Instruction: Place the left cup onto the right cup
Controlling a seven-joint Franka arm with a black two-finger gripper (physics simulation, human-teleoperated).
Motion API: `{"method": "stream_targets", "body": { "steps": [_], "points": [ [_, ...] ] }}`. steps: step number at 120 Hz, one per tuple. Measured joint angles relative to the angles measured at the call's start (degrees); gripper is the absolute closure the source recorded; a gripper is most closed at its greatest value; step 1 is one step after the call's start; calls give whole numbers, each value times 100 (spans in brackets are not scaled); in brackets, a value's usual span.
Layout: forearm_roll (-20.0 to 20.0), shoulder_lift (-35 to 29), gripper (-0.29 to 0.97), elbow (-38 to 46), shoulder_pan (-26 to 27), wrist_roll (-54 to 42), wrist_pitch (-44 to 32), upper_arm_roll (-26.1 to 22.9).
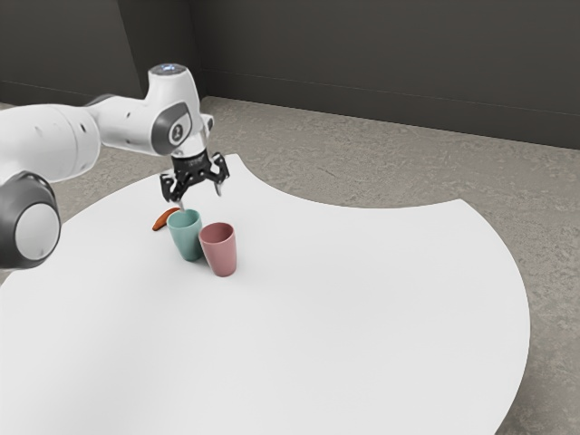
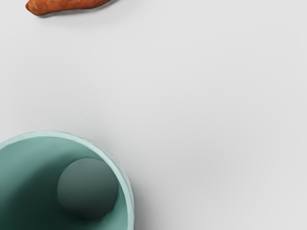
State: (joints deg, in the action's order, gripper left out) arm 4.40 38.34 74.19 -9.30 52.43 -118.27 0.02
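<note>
Gripper point(image 1: 193, 190): 2 fingers spread, holding nothing. Teal cup point(image 1: 186, 234) stands upright on the table point(image 1: 362, 299), almost straight below the gripper. Pink cup point(image 1: 219, 248) is just beside it, toward the exterior view's right. Likely next: a short vertical drop.

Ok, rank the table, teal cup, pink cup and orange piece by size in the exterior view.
1. table
2. pink cup and teal cup: about alike; the pink one sits nearer the camera, so no ranking
3. orange piece
</note>
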Motion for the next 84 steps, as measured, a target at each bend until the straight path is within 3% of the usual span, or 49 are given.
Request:
{"method": "stream_targets", "body": {
  "steps": [66,84],
  "points": [
    [-26,345,0,2,-77,224,-166,16],
    [-22,386,8,2,-80,260,-179,16]
  ]
}}
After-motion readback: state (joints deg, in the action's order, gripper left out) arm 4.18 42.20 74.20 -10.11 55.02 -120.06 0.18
